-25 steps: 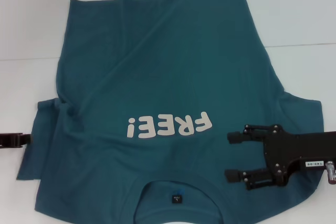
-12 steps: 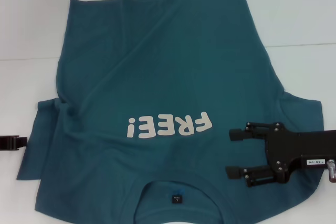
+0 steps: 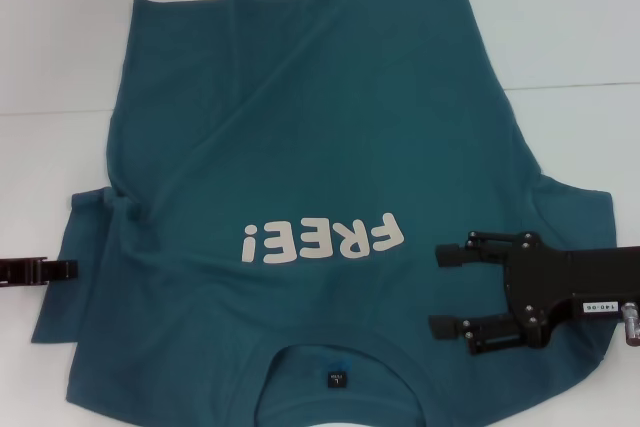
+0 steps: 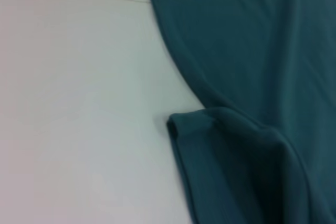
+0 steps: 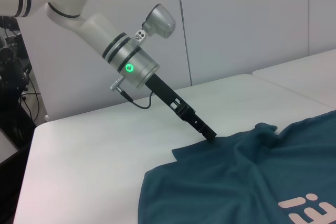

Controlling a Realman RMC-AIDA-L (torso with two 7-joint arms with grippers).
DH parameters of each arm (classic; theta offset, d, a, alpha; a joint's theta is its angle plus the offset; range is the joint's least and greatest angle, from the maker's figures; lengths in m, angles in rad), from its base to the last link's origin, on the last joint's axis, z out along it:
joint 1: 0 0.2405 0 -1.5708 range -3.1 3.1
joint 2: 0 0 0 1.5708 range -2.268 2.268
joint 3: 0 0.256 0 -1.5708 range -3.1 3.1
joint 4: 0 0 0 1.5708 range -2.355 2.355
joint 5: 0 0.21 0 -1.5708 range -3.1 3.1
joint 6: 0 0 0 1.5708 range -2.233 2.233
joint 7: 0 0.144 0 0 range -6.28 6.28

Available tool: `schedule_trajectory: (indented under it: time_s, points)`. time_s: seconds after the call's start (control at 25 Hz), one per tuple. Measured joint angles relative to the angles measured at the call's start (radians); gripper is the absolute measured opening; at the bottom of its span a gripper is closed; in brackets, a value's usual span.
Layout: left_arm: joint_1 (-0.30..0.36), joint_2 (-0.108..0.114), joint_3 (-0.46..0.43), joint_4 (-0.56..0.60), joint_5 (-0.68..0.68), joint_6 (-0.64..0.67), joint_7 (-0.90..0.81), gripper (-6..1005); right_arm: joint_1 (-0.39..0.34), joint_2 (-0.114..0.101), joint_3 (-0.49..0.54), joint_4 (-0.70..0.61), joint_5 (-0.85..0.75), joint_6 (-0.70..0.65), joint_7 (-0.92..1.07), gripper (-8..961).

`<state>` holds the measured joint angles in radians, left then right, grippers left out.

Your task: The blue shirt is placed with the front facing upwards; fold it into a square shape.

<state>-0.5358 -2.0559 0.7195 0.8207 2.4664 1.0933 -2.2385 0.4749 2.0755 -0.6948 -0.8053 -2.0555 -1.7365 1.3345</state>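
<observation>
- While the blue shirt (image 3: 300,217) lies spread face-up over most of the white table (image 3: 560,27), collar at the near edge and hem far, nothing is folded yet; "FREE!" lettering (image 3: 322,238) sits near-centre, and the neck label (image 3: 338,379) shows inside the collar.
- Left sleeve (image 3: 80,247) is rumpled, with a raised crease where it meets the body; the left wrist view shows its hem corner curled over on the table.
- Risk, my judgement: a grab at that bunched sleeve could catch two layers or only the curled hem, so the fold would drag crooked and the square come out skewed. The long diagonal wrinkle across the chest could also get locked into a fold.
- Right gripper (image 3: 440,292) is over the near-right shoulder area, arm coming in level from the right edge, fingers pointing left and spread wide apart, holding nothing. Contact with the cloth cannot be told.
- Left gripper (image 3: 68,269) comes in low from the left edge, tip at the sleeve border; in the right wrist view the arm slants down to that edge. Whether its fingers are parted or closed: cannot tell.
</observation>
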Motion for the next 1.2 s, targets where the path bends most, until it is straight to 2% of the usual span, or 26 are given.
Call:
schedule_trajectory:
  time_s: [0.48, 0.72, 0.88, 1.04, 1.2]
  points:
    - [-0.017, -0.004, 0.004, -0.047, -0.001, -0.039, 0.008, 682, 0.006, 0.006, 0.0, 0.0, -0.003, 0.0, 0.0, 923]
    - [-0.016, -0.031, 0.008, -0.016, -0.002, -0.018, 0.036, 723, 0.006, 0.006, 0.0, 0.0, -0.004, 0.0, 0.001, 923]
    - [-0.015, -0.043, 0.01, 0.006, -0.002, -0.018, 0.042, 625, 0.006, 0.006, 0.0, 0.0, -0.004, 0.0, 0.003, 923]
    - [-0.017, -0.044, 0.012, 0.006, -0.002, -0.017, 0.043, 527, 0.006, 0.006, 0.0, 0.0, -0.002, 0.0, 0.003, 922]
    - [-0.02, -0.039, 0.012, -0.012, -0.002, -0.022, 0.043, 338, 0.007, 0.006, 0.0, 0.0, -0.002, 0.001, 0.007, 922]
